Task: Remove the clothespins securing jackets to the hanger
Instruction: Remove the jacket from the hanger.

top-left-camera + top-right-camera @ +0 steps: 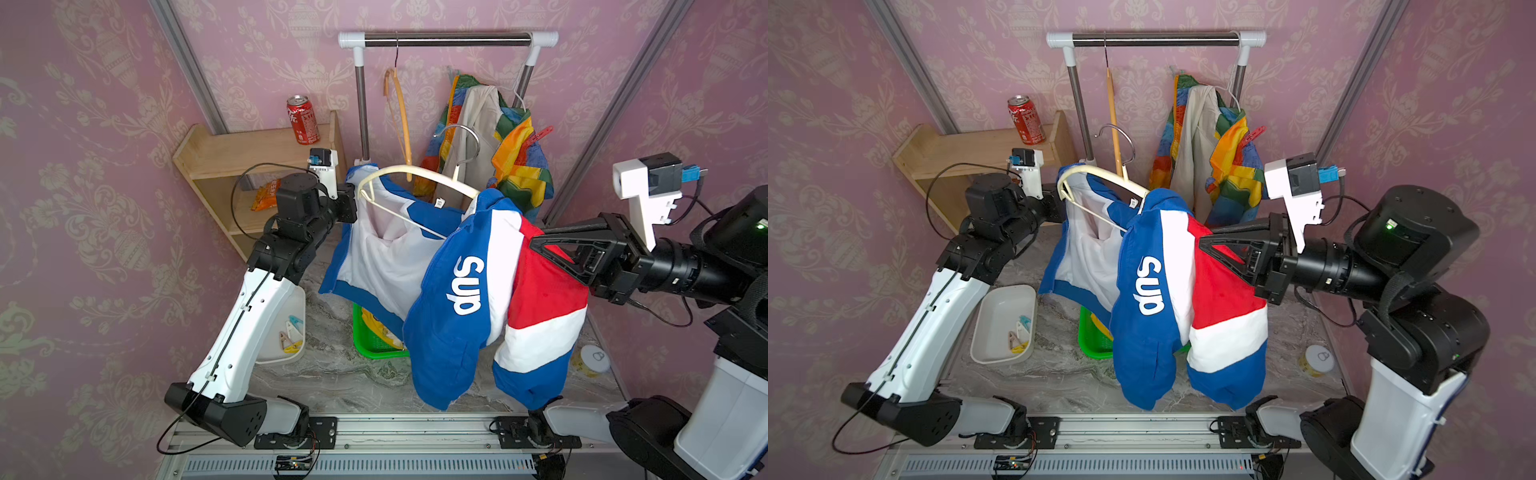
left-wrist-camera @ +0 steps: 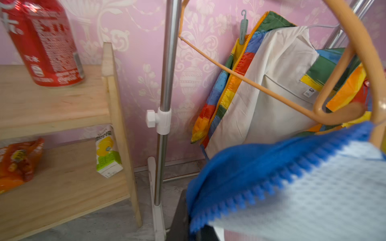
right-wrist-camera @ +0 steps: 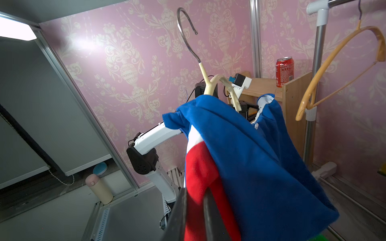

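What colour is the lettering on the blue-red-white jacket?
White lettering on a blue panel of the jacket; clearest in a top view.

Two jackets — three hangers

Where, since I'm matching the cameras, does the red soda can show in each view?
Top view: soda can upper left, on the wooden shelf.
Top view: upper left again.
Left wrist: close up, on the shelf's top board.
Right wrist: small, on the shelf, beyond the blue jacket.
Shared landmark: the wooden shelf.
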